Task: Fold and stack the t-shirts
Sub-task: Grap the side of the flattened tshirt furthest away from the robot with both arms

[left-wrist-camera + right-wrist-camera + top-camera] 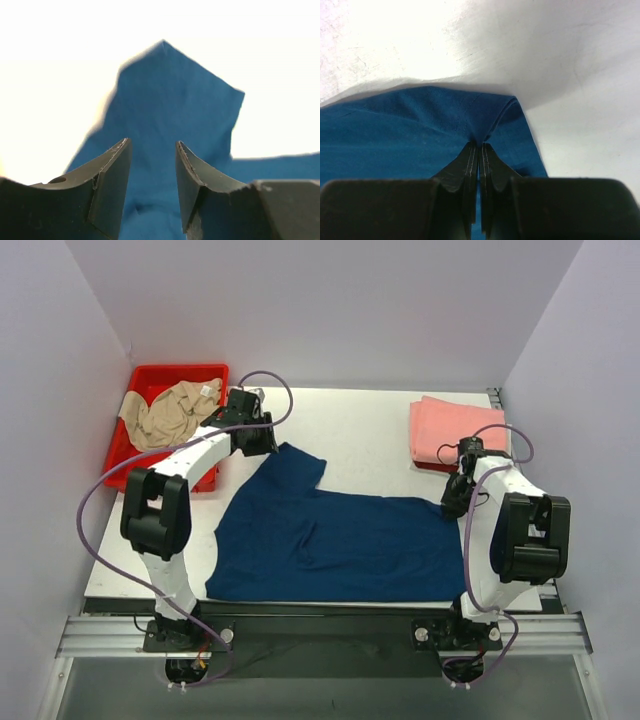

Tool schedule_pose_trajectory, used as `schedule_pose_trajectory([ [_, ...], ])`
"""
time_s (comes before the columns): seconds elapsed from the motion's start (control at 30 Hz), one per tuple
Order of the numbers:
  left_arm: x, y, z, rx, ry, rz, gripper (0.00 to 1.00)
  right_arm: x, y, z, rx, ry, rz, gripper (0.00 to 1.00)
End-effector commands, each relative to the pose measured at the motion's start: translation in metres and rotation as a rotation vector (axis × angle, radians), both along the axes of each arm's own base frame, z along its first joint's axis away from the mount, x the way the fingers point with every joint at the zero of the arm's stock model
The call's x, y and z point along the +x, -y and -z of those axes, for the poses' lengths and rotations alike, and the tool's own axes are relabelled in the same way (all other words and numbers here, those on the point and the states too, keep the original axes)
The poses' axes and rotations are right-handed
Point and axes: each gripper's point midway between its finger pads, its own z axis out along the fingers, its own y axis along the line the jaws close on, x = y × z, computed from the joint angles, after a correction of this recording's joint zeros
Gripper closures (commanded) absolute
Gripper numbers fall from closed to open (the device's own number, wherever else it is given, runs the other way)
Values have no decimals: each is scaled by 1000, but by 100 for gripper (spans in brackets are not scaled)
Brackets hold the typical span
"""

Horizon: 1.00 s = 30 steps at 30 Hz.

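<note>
Navy t-shirt (330,535) lay flat beside the red bin (180,370). Right gripper (479,146) pinched its corner farthest from the bin; left gripper (152,147) stood spread above the nearest sleeve (170,100). A shallow pinch could slip on lifting.

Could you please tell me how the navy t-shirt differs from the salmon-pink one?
The navy blue cloth t-shirt lies spread out, mid-table; the salmon-pink cloth t-shirt sits folded, far right. The navy one covers far more table than the pink one. The navy one rests on the white table, the pink one on a dark red folded item.
</note>
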Motion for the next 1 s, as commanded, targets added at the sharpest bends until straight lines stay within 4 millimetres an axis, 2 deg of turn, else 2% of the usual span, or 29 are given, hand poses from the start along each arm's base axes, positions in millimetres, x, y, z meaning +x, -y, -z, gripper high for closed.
schedule_pose_trajectory([
  [0.0,43,-5,-3,68,102,49,50,-4,2,-14,0,3,15,100],
  [0.03,52,-2,-6,60,124,58,50,-4,1,-14,3,1,19,100],
  [0.07,56,1,7,59,110,70,50,-5,1,-13,4,-2,21,100],
  [0.13,67,7,7,50,129,92,50,-4,0,-14,12,-6,25,100],
  [0.17,69,9,18,50,111,99,50,-3,-1,-14,16,-7,29,100],
  [0.37,85,18,28,28,121,116,50,4,-4,-17,36,-14,32,100],
  [0.97,103,35,54,45,102,166,50,0,-7,-14,59,-53,27,100],
])
